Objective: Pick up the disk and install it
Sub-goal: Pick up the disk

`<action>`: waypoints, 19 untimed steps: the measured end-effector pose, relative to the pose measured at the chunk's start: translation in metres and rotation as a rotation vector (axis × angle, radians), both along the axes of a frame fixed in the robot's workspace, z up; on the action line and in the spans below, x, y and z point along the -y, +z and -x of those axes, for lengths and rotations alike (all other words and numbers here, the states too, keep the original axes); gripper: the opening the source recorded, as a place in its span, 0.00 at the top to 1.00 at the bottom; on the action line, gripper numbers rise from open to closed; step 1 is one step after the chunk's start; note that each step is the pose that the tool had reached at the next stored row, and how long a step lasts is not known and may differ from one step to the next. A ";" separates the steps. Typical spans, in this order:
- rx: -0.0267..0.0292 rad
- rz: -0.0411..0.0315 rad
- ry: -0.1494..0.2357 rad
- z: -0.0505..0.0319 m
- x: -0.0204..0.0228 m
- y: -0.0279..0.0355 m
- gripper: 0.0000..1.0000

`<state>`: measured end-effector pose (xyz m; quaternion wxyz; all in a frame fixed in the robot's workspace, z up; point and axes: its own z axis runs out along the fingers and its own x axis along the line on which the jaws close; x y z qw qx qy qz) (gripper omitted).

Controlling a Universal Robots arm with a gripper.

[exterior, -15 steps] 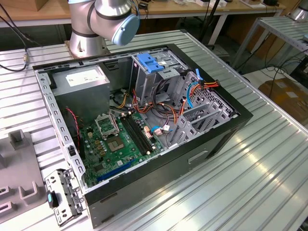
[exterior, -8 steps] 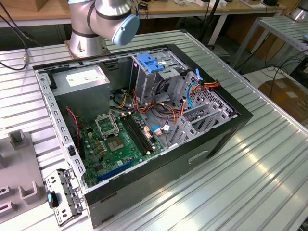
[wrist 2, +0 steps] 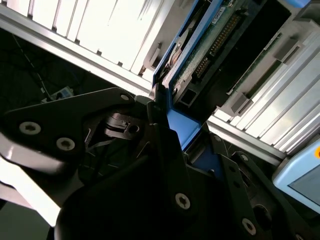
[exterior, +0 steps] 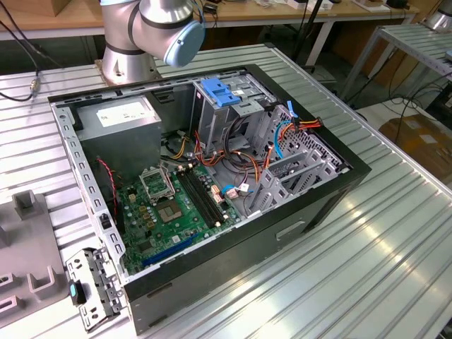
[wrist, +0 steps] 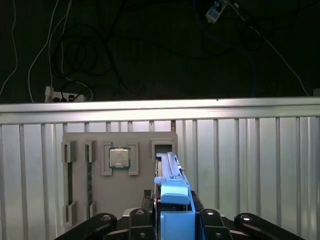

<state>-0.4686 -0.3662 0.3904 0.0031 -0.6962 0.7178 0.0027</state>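
Ribbed aluminium table, dark cabled floor beyond; end effector clenched on disk.

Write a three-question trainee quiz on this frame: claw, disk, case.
1. True or false: the black claw is shut on the flat silver-metal disk with blue plastic rails.
2. Multiple choice: in the first wrist view, what sits in a recess of the grey slotted tray? A) square processor chip B) fan C) screwdriver.
3. Short answer: in the exterior view, what colour is the plastic tab atop the bare-metal drive cage inside the open black computer case?
Key: 1 true; 2 A; 3 blue.
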 end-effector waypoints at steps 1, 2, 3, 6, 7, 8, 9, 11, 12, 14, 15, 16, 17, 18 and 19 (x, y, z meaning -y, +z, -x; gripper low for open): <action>0.0001 0.0000 0.000 0.0000 0.0000 0.0013 0.63; 0.0001 0.0000 0.000 0.0000 0.0000 0.0031 0.63; 0.0001 0.0000 0.000 0.0000 0.0000 0.0049 0.63; 0.0001 0.0000 0.000 0.0000 0.0000 0.0092 0.63; 0.0001 0.0000 0.000 0.0000 0.0000 0.0100 0.63; 0.0001 0.0000 0.000 0.0000 0.0000 0.0108 0.63; 0.0000 0.0000 0.000 0.0000 0.0000 0.0119 0.63; 0.0000 0.0000 0.000 0.0000 0.0000 0.0148 0.63; 0.0000 0.0000 0.000 0.0000 0.0000 0.0160 0.63; 0.0000 0.0000 0.000 0.0000 0.0000 0.0189 0.63; 0.0001 0.0000 0.000 0.0000 0.0000 0.0200 0.63; 0.0000 0.0000 0.000 0.0000 0.0000 0.0224 0.63; 0.0000 0.0000 0.000 0.0000 0.0000 0.0246 0.63; 0.0001 0.0000 0.000 0.0000 0.0000 0.0259 0.63; 0.0000 0.0000 0.000 0.0000 0.0000 0.0274 0.63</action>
